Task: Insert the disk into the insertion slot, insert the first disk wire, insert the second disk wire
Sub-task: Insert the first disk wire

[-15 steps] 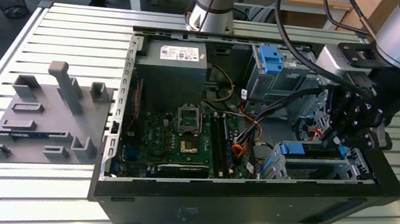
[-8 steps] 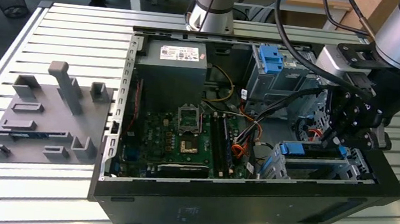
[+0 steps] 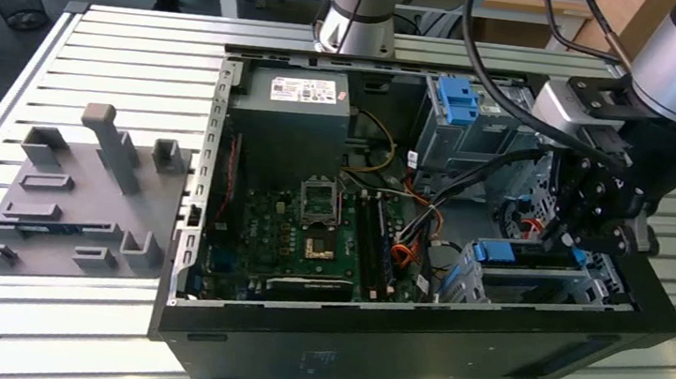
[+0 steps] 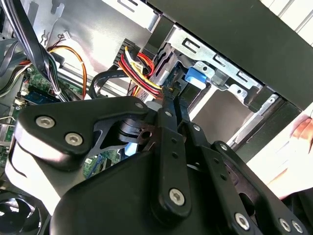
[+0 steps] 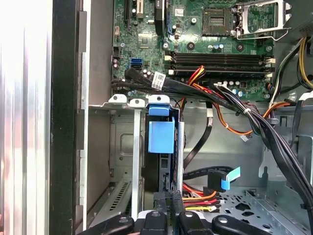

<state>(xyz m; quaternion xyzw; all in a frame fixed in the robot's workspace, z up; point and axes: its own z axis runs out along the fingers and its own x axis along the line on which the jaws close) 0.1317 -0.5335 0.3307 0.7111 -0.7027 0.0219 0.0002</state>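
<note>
Slatted counter (image 3: 115, 43) under an open case (image 3: 422, 345). In the case's near corner, at the exterior view's right: the slot (image 3: 582, 289), low and grey.

Within the slot, seen edge-on in the first wrist view: the disk (image 5: 161, 134), blue tab at the end toward the case's board. Seemingly most of the way in; fully seated or not, cannot tell.

End effector (image 5: 172, 201) down inside the case, at the disk's near edge. Narrow, fingers (image 5: 161, 203) almost together. Pinching the disk's edge or merely pressing on it: cannot tell.

Close by in the case, a red-and-yellow bundle (image 5: 198, 197) and a black cable (image 5: 222, 178) with a blue plug, both seemingly loose.

Judged: step 1 of 3 in hand, disk insertion near its end, the 2 wires not yet plugged. Called for at this stage: a straight push along the slot, no tilt, well clear of the bundle to avoid trapping it behind the disk.
</note>
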